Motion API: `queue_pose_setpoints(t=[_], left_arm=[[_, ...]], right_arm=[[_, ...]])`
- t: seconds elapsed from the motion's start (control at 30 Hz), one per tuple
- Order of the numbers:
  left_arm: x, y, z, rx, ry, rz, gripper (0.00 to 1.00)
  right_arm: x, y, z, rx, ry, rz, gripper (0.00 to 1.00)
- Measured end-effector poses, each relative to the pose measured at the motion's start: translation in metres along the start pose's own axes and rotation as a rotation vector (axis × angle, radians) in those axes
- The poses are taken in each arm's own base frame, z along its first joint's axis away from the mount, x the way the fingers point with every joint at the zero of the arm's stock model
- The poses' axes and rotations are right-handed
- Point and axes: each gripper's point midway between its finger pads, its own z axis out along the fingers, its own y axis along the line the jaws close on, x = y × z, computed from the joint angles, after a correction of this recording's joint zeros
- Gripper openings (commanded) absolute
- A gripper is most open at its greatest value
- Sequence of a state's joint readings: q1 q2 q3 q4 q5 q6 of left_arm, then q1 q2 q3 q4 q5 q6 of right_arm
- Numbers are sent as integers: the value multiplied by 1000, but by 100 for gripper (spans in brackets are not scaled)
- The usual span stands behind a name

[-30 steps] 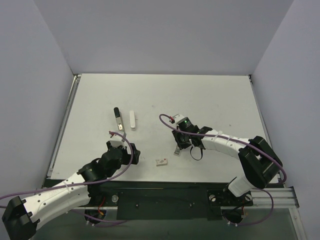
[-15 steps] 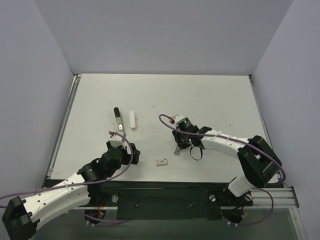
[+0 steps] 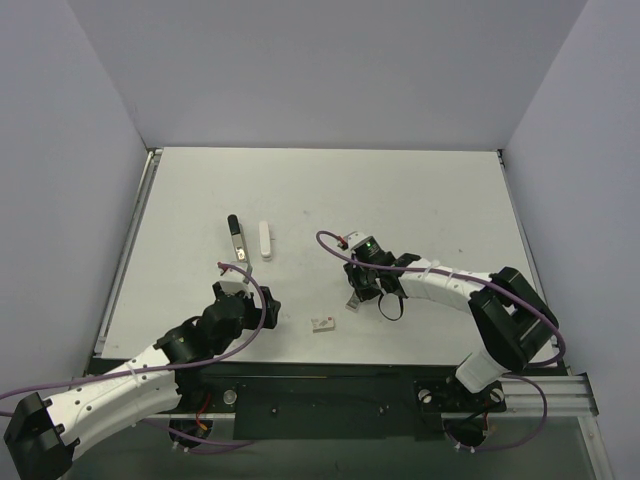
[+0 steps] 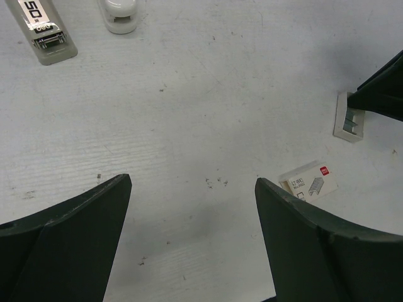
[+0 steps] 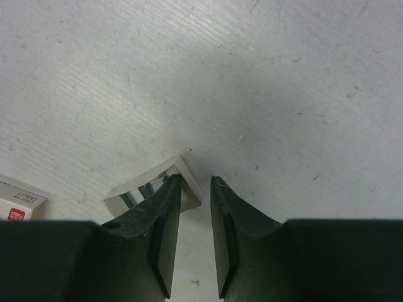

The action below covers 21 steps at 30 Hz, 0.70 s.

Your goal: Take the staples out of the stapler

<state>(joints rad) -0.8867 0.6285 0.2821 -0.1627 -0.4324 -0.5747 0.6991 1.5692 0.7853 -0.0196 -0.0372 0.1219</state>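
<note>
Now, the stapler [image 3: 236,240] is found left of centre on the worktop [image 3: 420,200], where two separate things are seen laid side by side, close but apart: one black-and-silver bar [image 4: 43,28] and one white bar [image 3: 264,241]. Loose staples cannot be picked out with certainty in any view.

Moving outward, the left tool [image 4: 192,182] is held low over the worktop on the near side of both things and well short of them. It is spread wide and nothing is held in it.

Over to the right, one small white tray [image 4: 340,116] is seen lying flat. One small white box [image 4: 308,184] with a red mark is lying near it, closer to the arm bases.

The right tool [image 5: 196,179] is set down right at that tray. Its two fingers [image 5: 160,220] are drawn close, with only a thin gap left. One corner of the tray is caught in that gap, and the left finger is laid across the tray's edge. Whether the wall is actually clamped cannot be told.
</note>
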Motion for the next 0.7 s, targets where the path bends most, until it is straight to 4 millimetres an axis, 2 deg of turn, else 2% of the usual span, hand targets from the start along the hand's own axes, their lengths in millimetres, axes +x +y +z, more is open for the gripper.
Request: queue_pose_setpoints(t=[0.17,0.43,0.57,0.7], left_arm=[[0,0,0,1,-2,-1,91],[0,0,0,1,-2,-1,91],[0,0,0,1,-2,-1,91],[-1,0,0,1,-3,-1,91]], right_arm=[[0,1,0,-5,1,0,21],[0,3,0,-18,1,0,9],[0,4,0,-24,3,2,8],[1,5,0,-27,6,6,0]])
